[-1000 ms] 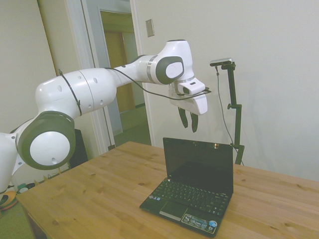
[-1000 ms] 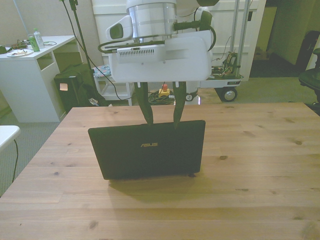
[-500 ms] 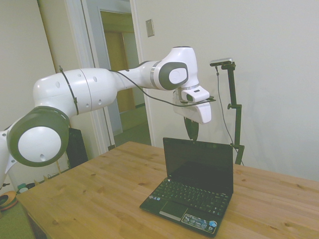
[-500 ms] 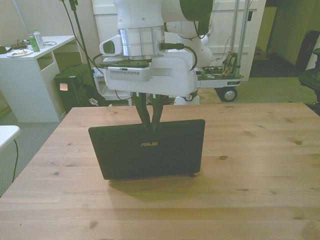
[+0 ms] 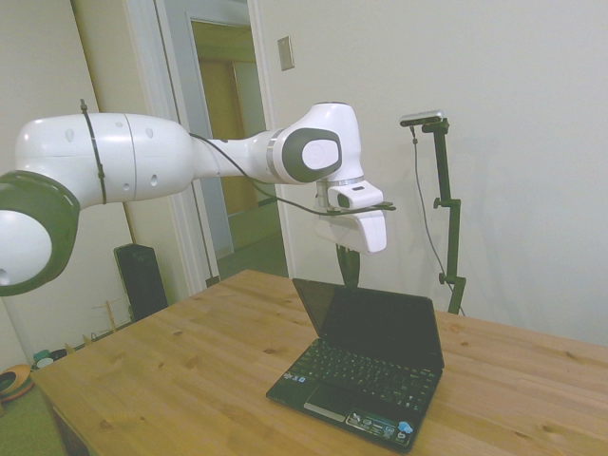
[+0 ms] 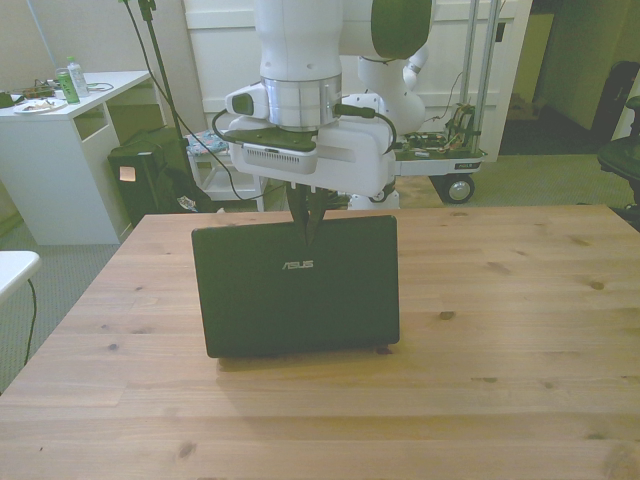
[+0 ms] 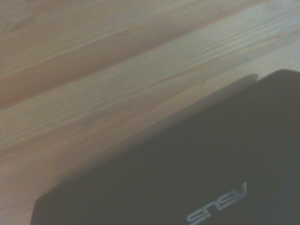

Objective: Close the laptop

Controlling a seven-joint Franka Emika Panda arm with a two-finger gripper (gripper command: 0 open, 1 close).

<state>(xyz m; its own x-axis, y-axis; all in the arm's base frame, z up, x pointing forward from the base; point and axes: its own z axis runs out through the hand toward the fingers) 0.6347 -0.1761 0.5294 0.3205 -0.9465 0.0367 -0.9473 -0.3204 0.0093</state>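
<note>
Wooden table (image 6: 520,330) fills lower half of front view. Laptop (image 6: 297,285) sits just left of centre in that view, long axis running left-right, lid back w/ logo facing the camera; in side view (image 5: 366,356) it's lower centre, lid tipped fwd over the keyboard, palm rest toward bottom left. Gripper (image 6: 308,222) at lid's top edge, fingers pressed together, tips against the lid's back, holding nothing.

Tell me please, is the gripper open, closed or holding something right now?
Gripper: closed, fingers together, holding nothing; tips at the top edge of the laptop lid.
</note>
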